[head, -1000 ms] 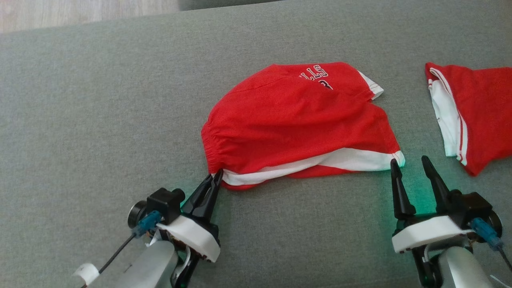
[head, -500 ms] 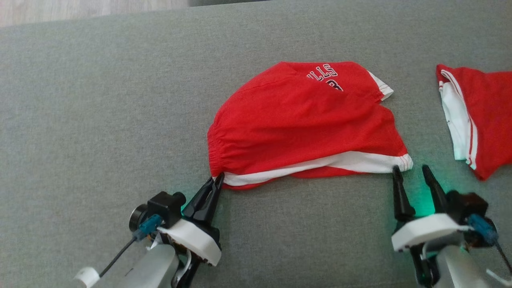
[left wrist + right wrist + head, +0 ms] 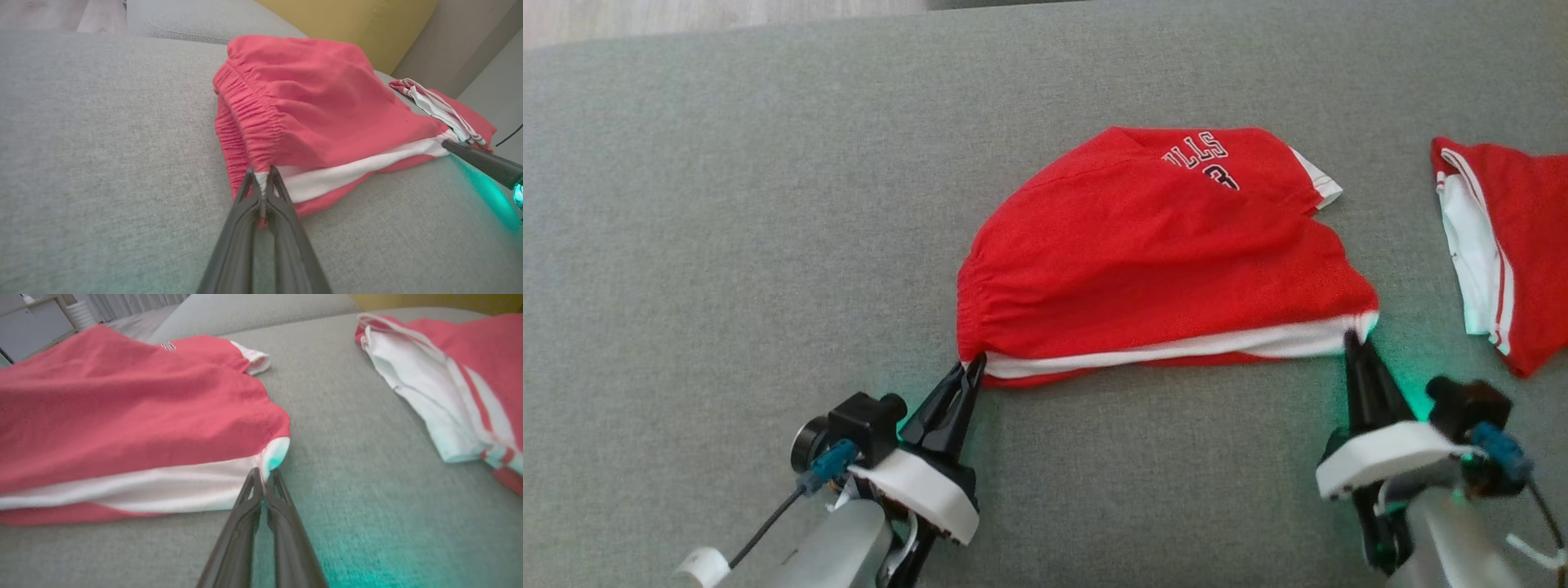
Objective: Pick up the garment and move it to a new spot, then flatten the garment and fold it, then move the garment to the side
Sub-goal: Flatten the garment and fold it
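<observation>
Right pincer [image 3: 1354, 336] now clamps garment [image 3: 1160, 253] hem, left pincer [image 3: 974, 364] grips leftward waistband [image 3: 968, 314], garment crosswise

The left gripper [image 3: 974, 365] has its fingers pressed together, pinching a corner of the garment [image 3: 1160, 253] at their tips. The right gripper [image 3: 1354, 339] pinches the other near corner likewise. Both point forward.

surface: grey woven upholstery [image 3: 727, 245] is stretching wide | floor: pale wood floor [image 3: 645, 20] is showing past its far edge | behind: yellow cushion [image 3: 359, 24] is standing | light: green glow [image 3: 351, 547] is tinting the fabric
</observation>
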You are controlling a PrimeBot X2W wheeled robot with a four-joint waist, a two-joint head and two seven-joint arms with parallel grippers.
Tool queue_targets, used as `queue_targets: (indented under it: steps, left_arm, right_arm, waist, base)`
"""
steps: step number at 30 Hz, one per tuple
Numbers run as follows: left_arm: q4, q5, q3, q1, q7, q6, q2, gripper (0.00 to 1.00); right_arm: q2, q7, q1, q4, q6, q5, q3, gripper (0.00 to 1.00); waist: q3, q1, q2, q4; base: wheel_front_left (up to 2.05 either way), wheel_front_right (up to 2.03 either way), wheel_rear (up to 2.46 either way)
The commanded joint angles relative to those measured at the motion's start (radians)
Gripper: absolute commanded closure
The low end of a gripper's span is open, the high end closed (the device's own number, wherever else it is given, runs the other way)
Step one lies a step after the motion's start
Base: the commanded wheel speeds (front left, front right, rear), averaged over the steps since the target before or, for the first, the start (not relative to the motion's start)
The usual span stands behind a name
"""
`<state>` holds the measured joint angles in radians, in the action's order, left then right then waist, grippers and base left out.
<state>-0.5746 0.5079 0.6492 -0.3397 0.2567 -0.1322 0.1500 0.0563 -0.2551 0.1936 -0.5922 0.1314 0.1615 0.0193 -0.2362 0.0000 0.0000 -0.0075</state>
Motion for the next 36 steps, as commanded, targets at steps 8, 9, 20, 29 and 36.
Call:
queue_targets:
  steps: [8,9,20,29,36]
  left_arm:
    - [0.160,-0.055,-0.098,-0.031,0.005,0.002,0.047,1.00]
    - [0.187,-0.055,-0.111,-0.046,0.005,0.002,0.061,1.00]
    - [0.425,0.058,-0.132,-0.329,-0.094,0.002,0.286,1.00]
    - [0.479,0.165,-0.173,-0.469,-0.282,0.011,0.344,1.00]
    - [0.343,0.110,-0.191,-0.570,-0.182,0.041,0.304,1.00]
  right_arm:
    - [0.008,-0.007,0.014,0.330,-0.001,0.124,-0.068,1.00]
    - [0.018,-0.007,0.026,0.366,-0.001,0.139,-0.074,1.00]
    - [0.139,-0.003,0.248,0.574,-0.001,0.257,-0.086,1.00]
    - [0.183,0.143,0.443,0.567,-0.001,0.274,-0.120,1.00]
    - [0.162,0.094,0.660,0.379,-0.001,0.199,-0.174,1.00]
  waist:
    - [0.104,0.0000,0.0000,0.023]
    - [0.126,0.0000,0.0000,0.026]
    - [0.285,0.0000,0.0000,0.061]
    - [0.247,0.0000,0.0000,0.082]
    - [0.122,0.0000,0.0000,0.068]
  base:
    - [0.00,0.00,0.00]
    - [0.00,0.00,0.00]
    - [0.00,0.00,0.00]
    - [0.00,0.00,0.00]
    - [0.00,0.00,0.00]
